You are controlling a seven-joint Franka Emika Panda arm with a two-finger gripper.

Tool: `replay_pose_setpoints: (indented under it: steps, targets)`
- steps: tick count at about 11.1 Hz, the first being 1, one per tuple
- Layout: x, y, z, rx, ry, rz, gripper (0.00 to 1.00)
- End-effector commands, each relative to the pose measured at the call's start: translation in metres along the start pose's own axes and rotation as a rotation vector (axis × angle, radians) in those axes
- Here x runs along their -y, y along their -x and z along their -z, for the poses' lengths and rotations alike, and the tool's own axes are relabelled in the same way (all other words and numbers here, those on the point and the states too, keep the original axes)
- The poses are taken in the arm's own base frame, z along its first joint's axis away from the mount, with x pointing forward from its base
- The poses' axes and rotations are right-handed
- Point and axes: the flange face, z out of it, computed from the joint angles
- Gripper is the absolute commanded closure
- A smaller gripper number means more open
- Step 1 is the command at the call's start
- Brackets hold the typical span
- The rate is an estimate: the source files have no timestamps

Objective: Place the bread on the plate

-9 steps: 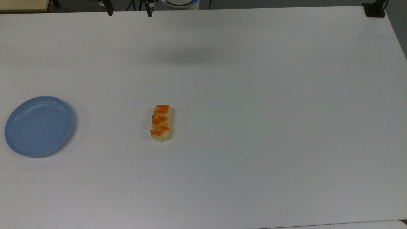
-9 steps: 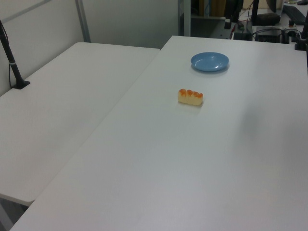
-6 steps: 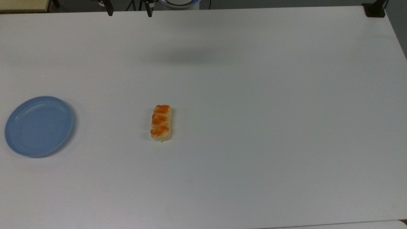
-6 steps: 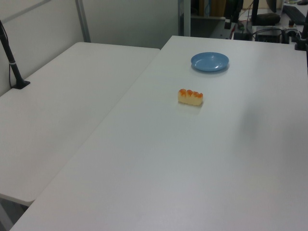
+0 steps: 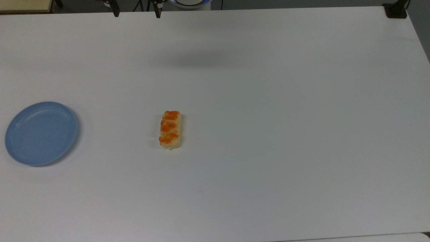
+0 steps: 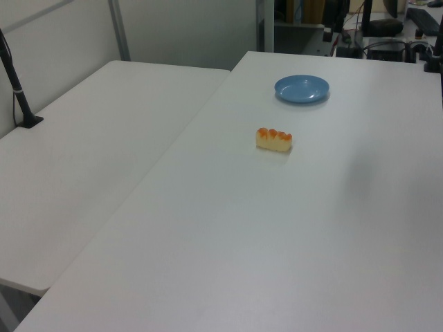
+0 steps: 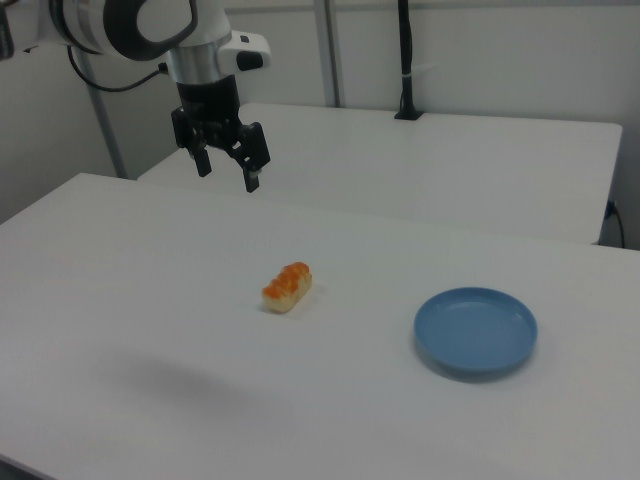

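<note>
Bread (image 7: 288,286) lay flat on the white table (image 7: 120,300) — well apart from the plate (image 7: 476,331) at the right view's right. Above and to the bread's left, the gripper (image 7: 226,168) hung in the air, fingers spread, holding nothing — the top view caught just its fingertips (image 5: 116,11) at the upper edge.

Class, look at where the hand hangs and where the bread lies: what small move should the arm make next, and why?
Probably bring the hand over the bread and lower it. It hangs open, high and off to the right view's left, while the bread lies on the table, apart from the plate.
</note>
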Motion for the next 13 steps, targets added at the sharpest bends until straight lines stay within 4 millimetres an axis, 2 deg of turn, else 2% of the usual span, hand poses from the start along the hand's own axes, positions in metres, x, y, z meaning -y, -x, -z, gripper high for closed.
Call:
replay_pose_setpoints:
  steps: [1, 5, 10, 11, 13]
  targets:
    - [-0.002, 0.004, 0.000, 0.013, -0.011, 0.016, 0.00]
    - [-0.003, 0.004, -0.001, 0.018, -0.006, 0.035, 0.00]
    - [-0.007, 0.005, -0.004, 0.035, 0.027, 0.179, 0.00]
    - [-0.008, 0.003, -0.007, 0.034, 0.032, 0.209, 0.00]
    - [-0.009, -0.007, -0.026, 0.058, 0.032, 0.210, 0.00]
